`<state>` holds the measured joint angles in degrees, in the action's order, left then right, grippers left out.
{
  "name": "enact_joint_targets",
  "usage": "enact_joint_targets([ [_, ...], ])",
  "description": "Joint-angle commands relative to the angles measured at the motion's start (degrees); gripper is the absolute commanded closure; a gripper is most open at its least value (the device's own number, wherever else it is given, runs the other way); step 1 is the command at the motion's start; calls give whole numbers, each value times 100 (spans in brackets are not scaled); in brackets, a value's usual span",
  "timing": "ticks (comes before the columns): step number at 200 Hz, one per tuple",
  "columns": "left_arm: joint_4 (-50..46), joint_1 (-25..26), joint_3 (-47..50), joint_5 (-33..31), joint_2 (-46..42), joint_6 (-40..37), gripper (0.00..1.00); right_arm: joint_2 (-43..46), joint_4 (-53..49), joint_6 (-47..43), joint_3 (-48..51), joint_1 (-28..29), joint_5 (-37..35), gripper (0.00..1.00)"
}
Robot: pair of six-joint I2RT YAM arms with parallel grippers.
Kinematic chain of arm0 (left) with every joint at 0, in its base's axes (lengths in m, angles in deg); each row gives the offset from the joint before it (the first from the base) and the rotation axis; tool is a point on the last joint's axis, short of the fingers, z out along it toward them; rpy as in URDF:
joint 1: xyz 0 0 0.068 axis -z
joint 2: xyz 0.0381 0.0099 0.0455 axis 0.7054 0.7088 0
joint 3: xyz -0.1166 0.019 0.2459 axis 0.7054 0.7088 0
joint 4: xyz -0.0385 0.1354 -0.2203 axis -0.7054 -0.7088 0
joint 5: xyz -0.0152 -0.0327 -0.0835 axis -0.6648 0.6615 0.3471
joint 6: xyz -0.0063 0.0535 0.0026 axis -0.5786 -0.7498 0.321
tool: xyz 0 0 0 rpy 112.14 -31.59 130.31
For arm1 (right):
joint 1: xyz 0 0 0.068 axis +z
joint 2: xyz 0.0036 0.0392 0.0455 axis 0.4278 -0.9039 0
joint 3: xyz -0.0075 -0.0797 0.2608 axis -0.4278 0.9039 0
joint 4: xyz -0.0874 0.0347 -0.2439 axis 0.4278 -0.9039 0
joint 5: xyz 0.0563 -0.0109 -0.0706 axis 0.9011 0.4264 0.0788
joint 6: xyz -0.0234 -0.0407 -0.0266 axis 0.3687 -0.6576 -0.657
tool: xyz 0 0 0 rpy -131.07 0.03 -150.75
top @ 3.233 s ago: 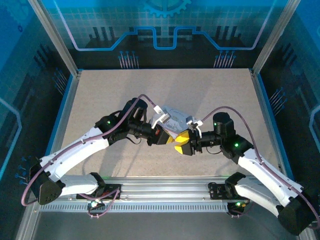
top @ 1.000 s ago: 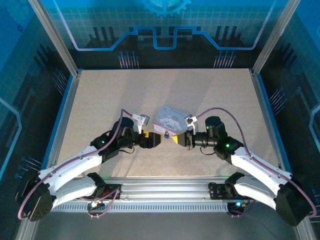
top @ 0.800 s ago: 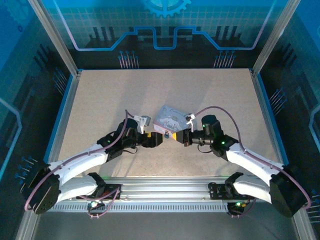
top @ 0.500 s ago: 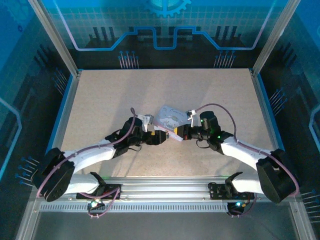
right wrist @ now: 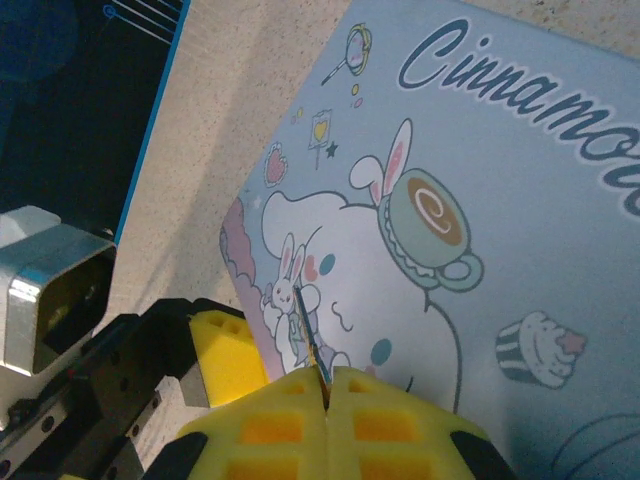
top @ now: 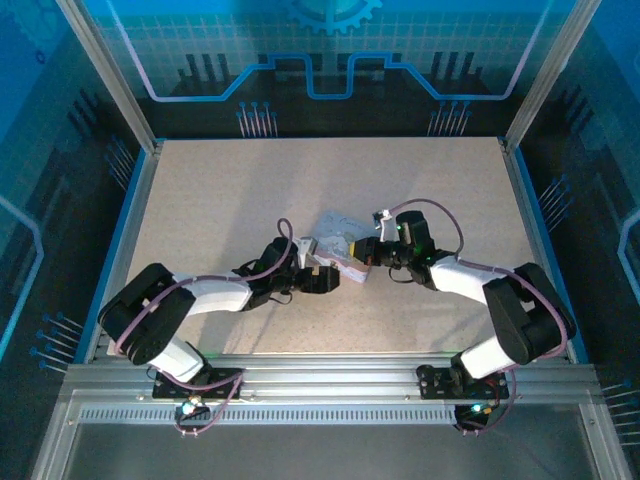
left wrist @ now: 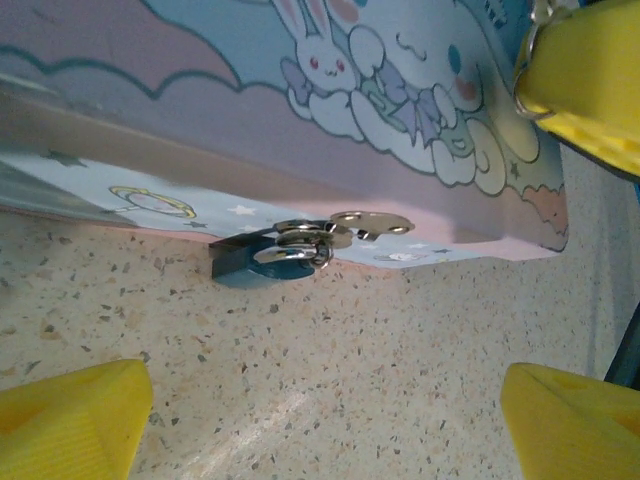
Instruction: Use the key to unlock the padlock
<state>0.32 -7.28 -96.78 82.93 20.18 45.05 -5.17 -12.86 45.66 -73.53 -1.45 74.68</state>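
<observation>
The padlock point(left wrist: 248, 264), dark bluish with a silvery shackle point(left wrist: 298, 238), lies on the table against the near edge of the pastel tin point(left wrist: 300, 110). A silvery tab with holes point(left wrist: 372, 224) rests beside the shackle. My left gripper point(left wrist: 320, 400) is open, low over the table just short of the padlock, with nothing between its yellow fingers point(left wrist: 70, 420). My right gripper point(right wrist: 327, 378) is shut on the key point(right wrist: 310, 335), whose thin blade points out over the tin lid point(right wrist: 480, 200). In the top view the left gripper point(top: 326, 278) and right gripper point(top: 362, 256) meet at the tin point(top: 340, 238).
The right gripper's yellow finger point(left wrist: 585, 70), with a small metal ring at its edge, hangs over the tin's corner in the left wrist view. The left gripper's finger point(right wrist: 225, 355) sits close beside the tin. Speckled table point(top: 220, 200) stretches around; blue frame rails bound it.
Both arms have stretched forward and dropped low, bringing the grippers from above the table down to the tin's near edge. The right gripper has closed on the key.
</observation>
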Motion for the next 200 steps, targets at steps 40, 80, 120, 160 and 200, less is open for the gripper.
enact_joint_targets([
  [40,635,-54,-201,173,398,35,8,-286,230,237,148,-51,-38,100],
  [80,959,-50,-180,44,628,43,8,-304,229,309,360,11,-125,100],
  [120,1339,-52,-159,31,847,44,9,-278,241,301,386,59,-148,100],
  [160,1691,-49,-122,197,1057,241,13,-304,295,318,389,79,-139,100],
  [200,2164,-38,-88,372,1317,587,19,-361,340,354,370,99,-142,100],
])
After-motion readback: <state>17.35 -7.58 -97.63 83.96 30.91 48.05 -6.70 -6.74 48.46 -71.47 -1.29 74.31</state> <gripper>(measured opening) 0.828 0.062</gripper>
